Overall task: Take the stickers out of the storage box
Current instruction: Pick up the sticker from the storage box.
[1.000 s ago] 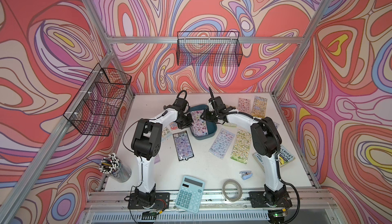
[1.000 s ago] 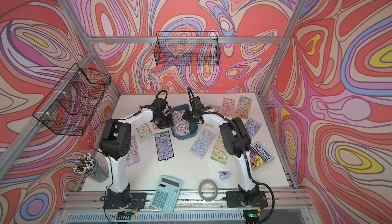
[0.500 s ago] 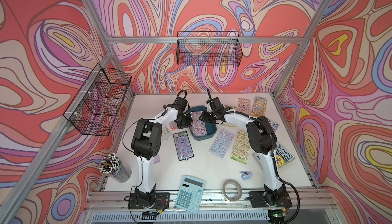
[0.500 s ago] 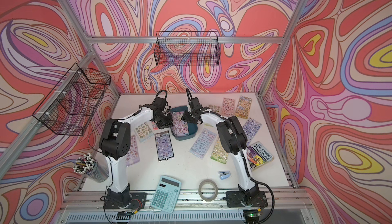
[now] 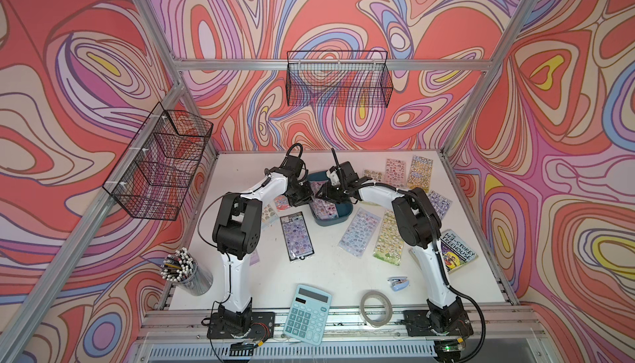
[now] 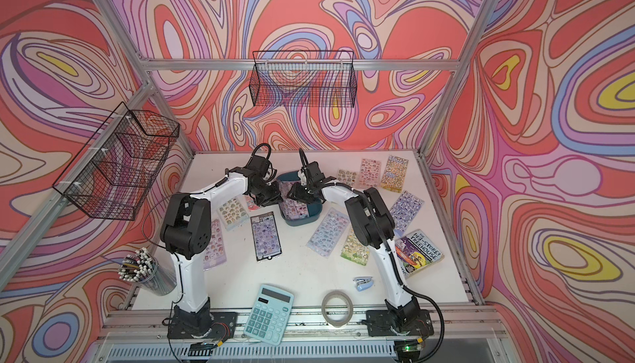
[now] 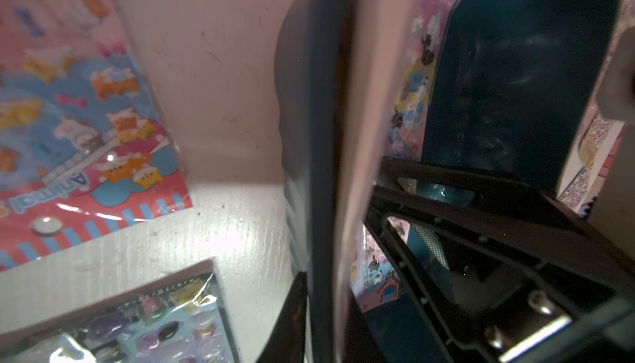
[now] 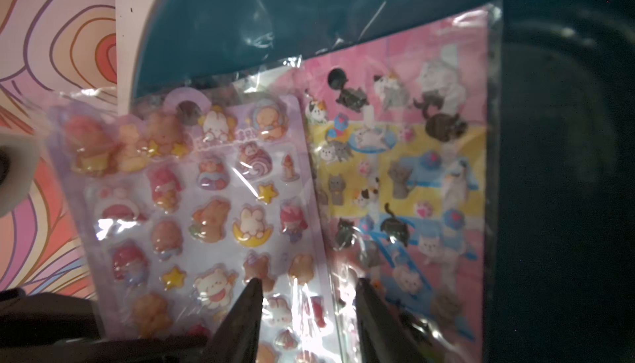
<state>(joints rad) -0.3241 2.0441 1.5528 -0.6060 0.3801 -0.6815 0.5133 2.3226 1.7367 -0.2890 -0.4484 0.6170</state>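
Bent inward over the storage box (image 5: pixel 335 218): right gripper (image 8: pixel 309 296) parted, empty, above the stickers (image 8: pixel 223 189); left gripper (image 5: pixel 304 199) unreadable. White table (image 5: pixel 336 268), swirled walls (image 5: pixel 309 10).

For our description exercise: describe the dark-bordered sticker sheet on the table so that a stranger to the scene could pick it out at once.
On the white table, find the teal storage box near the middle. Between it and the pale blue calculator at the front edge lies one sticker sheet. It alone has a black border; the neighbouring sheets are pastel.
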